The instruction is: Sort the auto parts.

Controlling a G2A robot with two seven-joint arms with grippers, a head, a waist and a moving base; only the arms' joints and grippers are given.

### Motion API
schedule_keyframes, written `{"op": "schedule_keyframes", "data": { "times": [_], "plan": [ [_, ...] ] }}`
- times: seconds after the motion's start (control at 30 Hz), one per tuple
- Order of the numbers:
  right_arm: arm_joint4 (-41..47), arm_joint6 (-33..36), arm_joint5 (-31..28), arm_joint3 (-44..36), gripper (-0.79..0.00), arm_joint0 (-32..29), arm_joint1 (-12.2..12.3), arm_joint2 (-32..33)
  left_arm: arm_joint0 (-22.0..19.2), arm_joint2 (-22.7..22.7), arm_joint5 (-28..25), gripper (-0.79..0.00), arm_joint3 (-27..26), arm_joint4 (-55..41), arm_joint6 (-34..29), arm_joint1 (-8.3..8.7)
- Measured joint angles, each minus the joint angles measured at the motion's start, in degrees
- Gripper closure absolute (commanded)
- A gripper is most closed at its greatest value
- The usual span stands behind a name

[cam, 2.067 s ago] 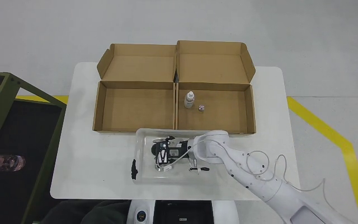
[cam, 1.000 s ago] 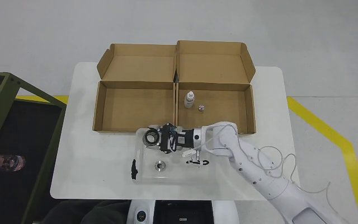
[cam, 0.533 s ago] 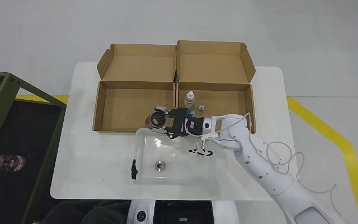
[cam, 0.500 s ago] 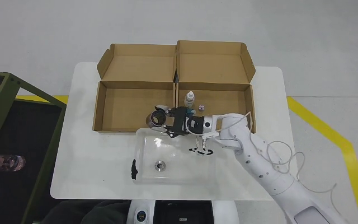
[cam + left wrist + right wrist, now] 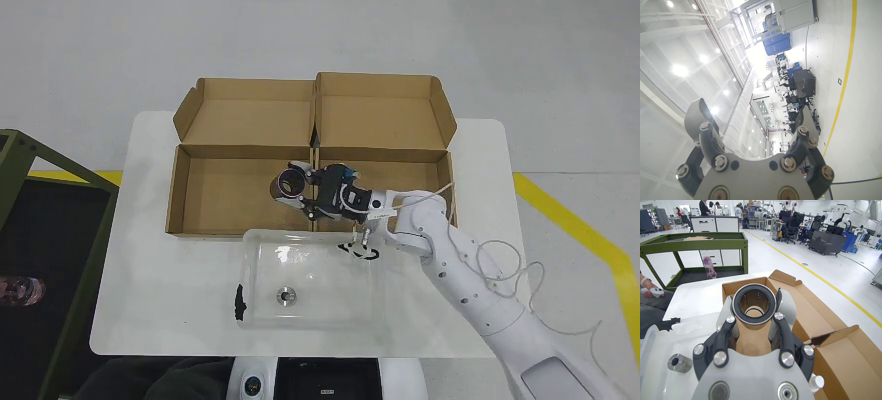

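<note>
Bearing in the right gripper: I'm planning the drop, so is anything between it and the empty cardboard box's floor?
Nothing visible. The bearing, clamped in the right gripper, hangs over the empty cardboard box's bare floor, beside the neighbouring box's wall.

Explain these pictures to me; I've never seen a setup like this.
This is a two-armed robot at a white table. One picture looks down from above its arms; the other two come from cameras on its wrists. On the table stand two open cardboard boxes, the left box and the right box, and a clear tray holding a small metal cylinder. The right gripper holds a metal ring over the left box. The left gripper is open, empty, pointing out across the room.
</note>
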Motion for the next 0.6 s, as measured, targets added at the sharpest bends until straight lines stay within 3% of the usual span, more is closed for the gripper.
{"op": "schedule_keyframes", "data": {
  "times": [0.6],
  "plan": [
    [-3.8,1.0,0.6,13.7,0.0,10.3,-4.6,-8.2,0.0,0.0,0.0,-0.785,0.0,0.0,0.0,0.0]
  ]
}}
